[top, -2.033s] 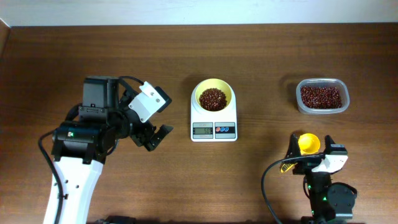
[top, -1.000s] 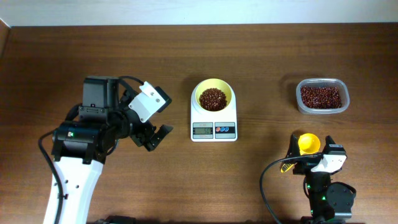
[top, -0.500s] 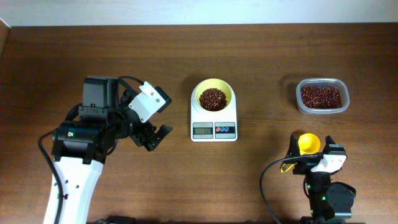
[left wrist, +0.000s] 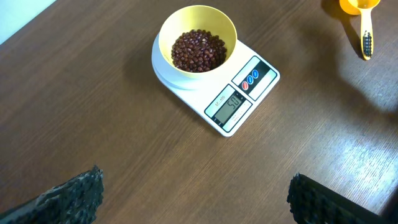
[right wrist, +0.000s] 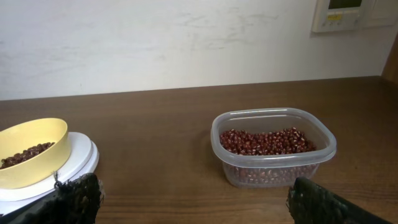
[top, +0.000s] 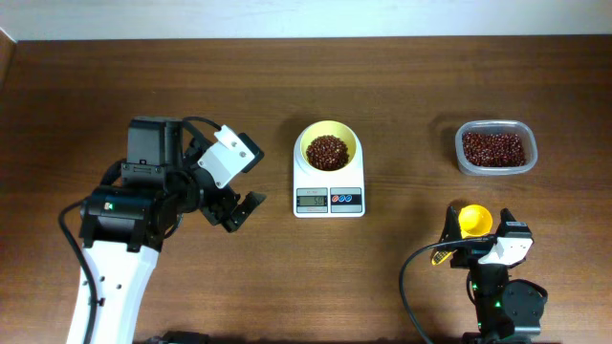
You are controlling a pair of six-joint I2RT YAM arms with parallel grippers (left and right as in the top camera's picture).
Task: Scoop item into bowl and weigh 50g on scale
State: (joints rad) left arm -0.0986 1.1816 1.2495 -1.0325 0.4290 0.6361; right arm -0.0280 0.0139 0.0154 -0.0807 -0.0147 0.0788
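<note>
1. Right, the weighing looks done to me: the bowl [left wrist: 198, 15] sits on the scale [left wrist: 186, 96] with the beans [left wrist: 199, 50] heaped inside. From the left wrist I read the display as 50, though the digits are small.
2. My left gripper [top: 242, 212] hangs beside the scale, to its left, with the jaws spread wide and nothing in them.
3. My right gripper [right wrist: 193, 200] is parked well above the table near its front edge. Its jaws are also wide apart, and its own camera shows nothing between them.
4. The scoop [top: 474, 220] shows from overhead right at the right gripper, cup between the fingers. I cannot tell whether the fingers touch it, but I judge it is lying free and not clamped.
5. The tub [right wrist: 326, 140] of spare beans stands well apart from the scale, on the right.
6. Next, I would confirm the reading holds steady. If it does, no more scooping is needed, and I would keep both arms clear of the scale so nothing nudges the bowl.
</note>
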